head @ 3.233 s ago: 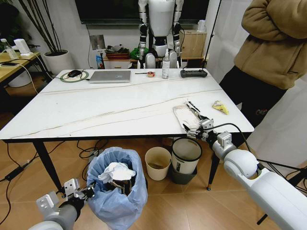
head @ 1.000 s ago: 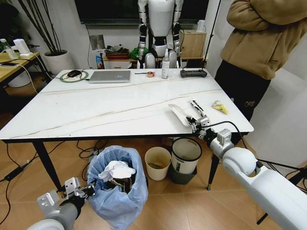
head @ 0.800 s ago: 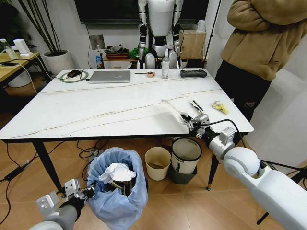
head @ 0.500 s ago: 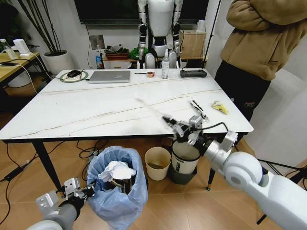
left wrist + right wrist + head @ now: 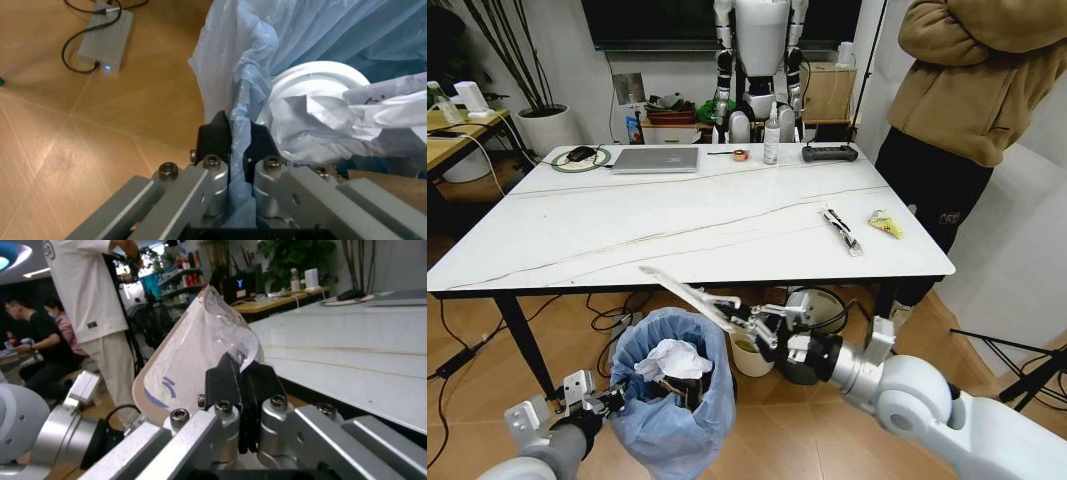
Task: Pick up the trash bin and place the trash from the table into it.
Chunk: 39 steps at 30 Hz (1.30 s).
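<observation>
The trash bin [image 5: 670, 405], lined with a light-blue bag, hangs low in front of the table [image 5: 677, 215]. My left gripper [image 5: 613, 398] is shut on the bag's rim [image 5: 237, 131]. White tissues [image 5: 671, 358] and a paper cup [image 5: 319, 95] lie inside. My right gripper [image 5: 747, 324] is below the table's front edge, shut on a flat white-and-beige package [image 5: 687, 292] that sticks out tilted over the bin's mouth. In the right wrist view the package [image 5: 190, 357] stands up between the shut fingers [image 5: 223, 377]. A yellow wrapper [image 5: 887, 225] and a black-and-white strip [image 5: 842, 230] lie on the table's right side.
A cream bucket [image 5: 745, 355] and a grey-and-white bin [image 5: 819, 300] stand under the table behind my right arm. A laptop [image 5: 657, 159], a bottle [image 5: 772, 135] and small items line the far edge. A black table leg [image 5: 522, 340] and floor cables [image 5: 105, 37] are at left.
My right gripper has lifted the white-and-beige package off the table's right side and carried it left to above the bin. The left gripper and bin have stayed put.
</observation>
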Tool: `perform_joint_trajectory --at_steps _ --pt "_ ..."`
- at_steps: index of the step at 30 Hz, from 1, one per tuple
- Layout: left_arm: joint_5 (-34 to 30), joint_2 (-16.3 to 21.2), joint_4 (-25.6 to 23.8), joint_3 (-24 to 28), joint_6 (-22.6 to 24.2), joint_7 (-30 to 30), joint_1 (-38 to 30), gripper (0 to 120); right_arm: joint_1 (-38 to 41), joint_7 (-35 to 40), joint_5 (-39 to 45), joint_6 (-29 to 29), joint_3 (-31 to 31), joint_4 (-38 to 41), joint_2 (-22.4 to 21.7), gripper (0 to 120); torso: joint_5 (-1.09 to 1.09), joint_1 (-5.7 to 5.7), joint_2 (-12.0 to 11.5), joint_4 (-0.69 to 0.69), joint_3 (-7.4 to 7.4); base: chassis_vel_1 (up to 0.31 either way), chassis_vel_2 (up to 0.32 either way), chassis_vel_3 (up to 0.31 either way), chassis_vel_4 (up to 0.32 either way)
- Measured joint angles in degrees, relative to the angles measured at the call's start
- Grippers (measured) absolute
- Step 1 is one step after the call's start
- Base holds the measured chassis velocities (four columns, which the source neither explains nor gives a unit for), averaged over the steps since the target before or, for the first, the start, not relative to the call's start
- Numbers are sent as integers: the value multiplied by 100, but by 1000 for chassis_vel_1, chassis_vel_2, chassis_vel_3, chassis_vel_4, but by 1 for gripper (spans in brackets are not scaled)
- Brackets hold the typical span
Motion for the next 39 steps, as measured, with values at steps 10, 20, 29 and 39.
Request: perform_joint_trajectory --at_steps 10,20,29,39 --pt "-48 17 44 -8 7 -8 -112 0 813 5 56 66 -815 -492 382 0 -1 0 0 0 0 0 0 0 0" --pt "-77 5 112 37 13 -17 -251 0 868 12 31 102 -981 -815 530 0 -1 0 0 0 0 0 0 0 0" --pt "-141 11 107 45 25 -48 -328 0 543 10 -94 120 -907 -870 496 0 -1 0 0 -1 0 0 0 0 0" --pt "-104 -26 11 55 29 -55 -230 0 426 29 -222 133 -885 -951 479 0 -1 0 0 0 0 0 0 0 0"
